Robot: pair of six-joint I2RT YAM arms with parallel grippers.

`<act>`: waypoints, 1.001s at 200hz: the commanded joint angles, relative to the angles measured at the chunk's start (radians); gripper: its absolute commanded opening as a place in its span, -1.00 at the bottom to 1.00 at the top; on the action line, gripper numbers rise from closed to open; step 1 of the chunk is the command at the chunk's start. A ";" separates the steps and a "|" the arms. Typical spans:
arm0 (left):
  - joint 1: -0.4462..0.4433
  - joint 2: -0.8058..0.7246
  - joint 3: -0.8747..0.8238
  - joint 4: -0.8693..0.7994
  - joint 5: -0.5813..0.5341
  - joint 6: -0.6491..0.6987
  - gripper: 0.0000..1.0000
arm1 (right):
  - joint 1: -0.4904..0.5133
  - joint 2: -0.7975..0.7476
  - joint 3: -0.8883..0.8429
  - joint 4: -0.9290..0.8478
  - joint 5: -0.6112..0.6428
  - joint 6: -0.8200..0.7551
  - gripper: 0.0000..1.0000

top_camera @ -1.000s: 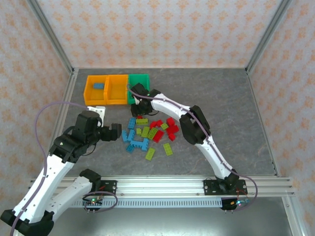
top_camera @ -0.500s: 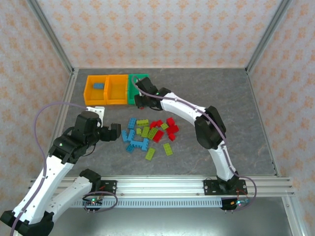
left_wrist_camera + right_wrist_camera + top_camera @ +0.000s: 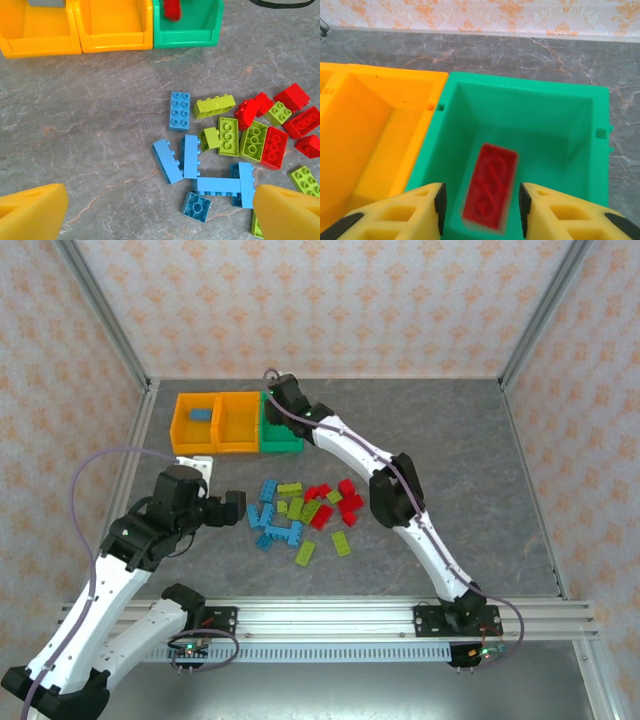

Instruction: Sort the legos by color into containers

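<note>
Red plastic, hard and light, the brick [image 3: 490,186] hangs blurred inside the green bin [image 3: 580,107] between the right gripper's [image 3: 481,196] parted fingers, while the left gripper [image 3: 160,212] gapes empty near the legos [image 3: 229,134], which we would pinch across their 2 long sides.

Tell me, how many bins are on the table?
3, in one row: left orange bin, middle orange bin, green bin on the right. None seems hidden.
</note>
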 commanded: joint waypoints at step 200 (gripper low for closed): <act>-0.160 1.135 0.473 0.156 0.021 0.293 0.38 | 0.040 -1.486 -1.369 -0.168 -0.104 0.039 0.40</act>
